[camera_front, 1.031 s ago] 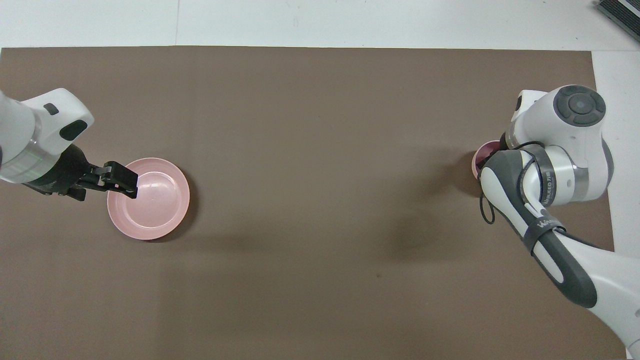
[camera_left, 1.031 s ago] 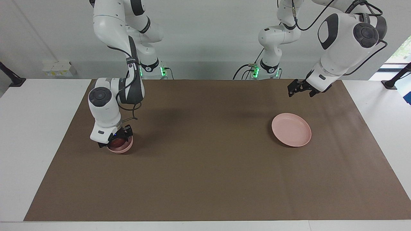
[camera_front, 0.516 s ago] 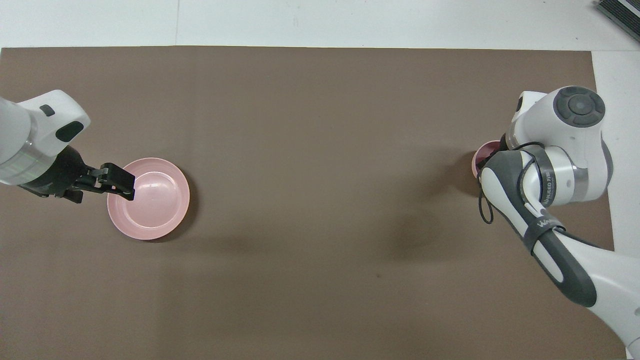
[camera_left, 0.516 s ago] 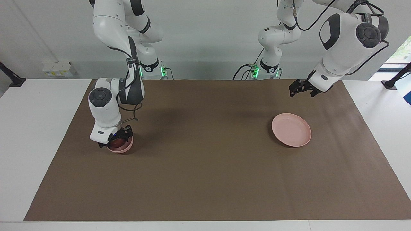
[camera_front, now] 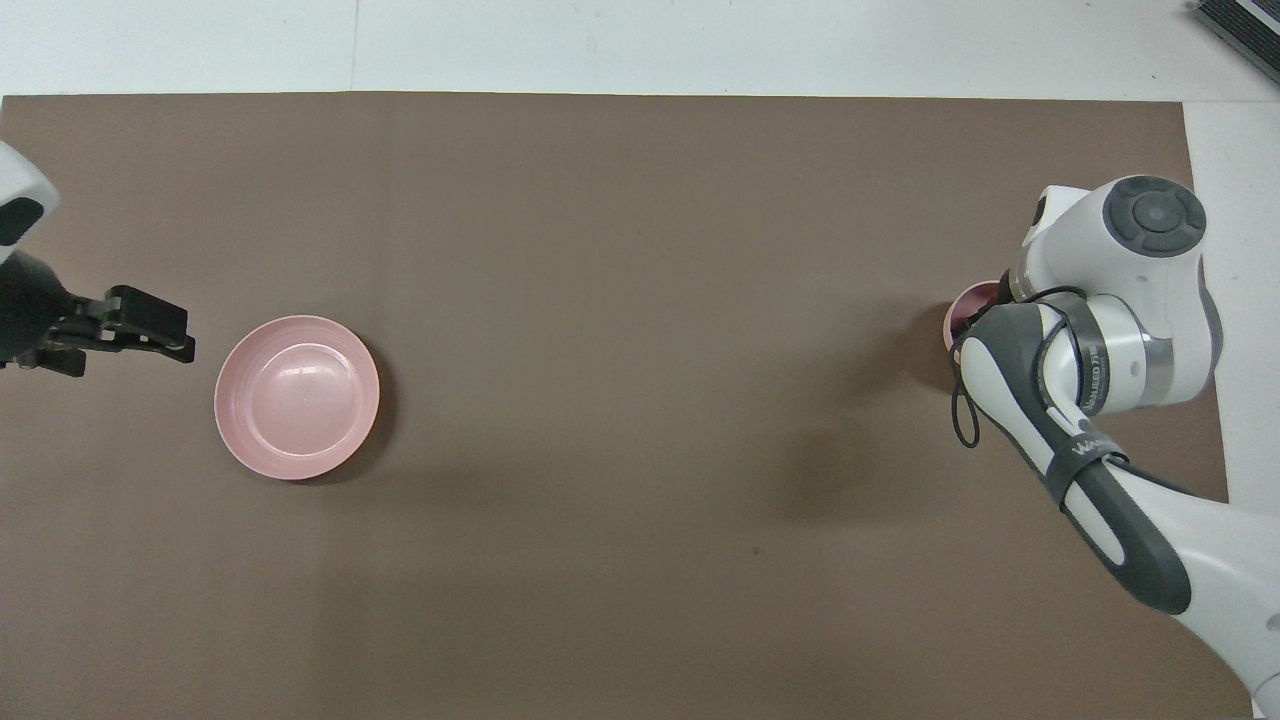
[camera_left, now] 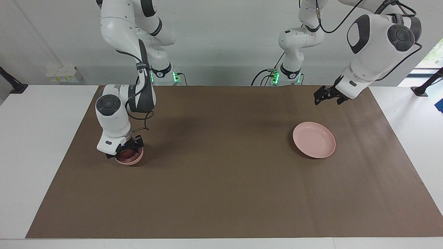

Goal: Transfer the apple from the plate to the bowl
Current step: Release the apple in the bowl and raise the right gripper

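We have the apple [camera_left: 127,152] down in the bowl [camera_left: 130,159] at the desk's right-arm end under the right claw [camera_left: 128,150], grip state unreadable, so lift straight up clear of the rim; left claw [camera_left: 324,95] draws back over bare mat near the empty plate [camera_left: 314,139].

A large flat brown mat [camera_left: 225,180] covers most of the white table [camera_left: 38,138], filling the centre and lower part of the frame. A small white box-like fixture [camera_left: 64,74] sits against the pale wall at upper left, a bright window [camera_left: 429,58] at upper right.
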You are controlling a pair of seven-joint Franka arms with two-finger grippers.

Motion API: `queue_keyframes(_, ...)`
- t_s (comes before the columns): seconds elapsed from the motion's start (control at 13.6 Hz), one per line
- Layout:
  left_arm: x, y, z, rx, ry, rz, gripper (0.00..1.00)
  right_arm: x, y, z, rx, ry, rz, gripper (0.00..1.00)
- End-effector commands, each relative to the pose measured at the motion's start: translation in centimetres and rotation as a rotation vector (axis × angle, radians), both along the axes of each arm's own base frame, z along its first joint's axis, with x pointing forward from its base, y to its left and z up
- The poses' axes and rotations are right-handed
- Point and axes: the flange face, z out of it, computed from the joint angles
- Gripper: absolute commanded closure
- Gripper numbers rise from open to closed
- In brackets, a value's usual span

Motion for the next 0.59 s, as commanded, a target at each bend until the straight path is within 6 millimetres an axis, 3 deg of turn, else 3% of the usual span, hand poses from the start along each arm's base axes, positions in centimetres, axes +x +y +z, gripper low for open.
queue_keyframes(0.0,0.1,1.0,2.1,-0.013,-0.042,-0.062,0.0,-0.1,0.1,0.0,0.004,-0.021,-0.018,0.31)
queue_keyframes(0.07,0.1,0.9,2.2,-0.011,-0.047,-0.091,0.0,-0.1,0.0,0.0,0.005,-0.021,-0.019,0.22)
queue_keyframes(0.29,-0.5,0.9,3.1,-0.01,-0.062,-0.098,0.0,-0.1,0.1,0.0,0.005,-0.019,-0.019,0.17)
queue_keyframes(0.37,-1.0,0.9,3.1,-0.011,-0.058,-0.098,0.0,-0.1,0.0,0.0,0.004,-0.02,-0.02,0.11)
queue_keyframes(0.52,-1.0,0.6,2.9,-0.011,-0.059,-0.102,0.0,-0.1,0.1,0.0,0.004,-0.019,-0.018,0.09)
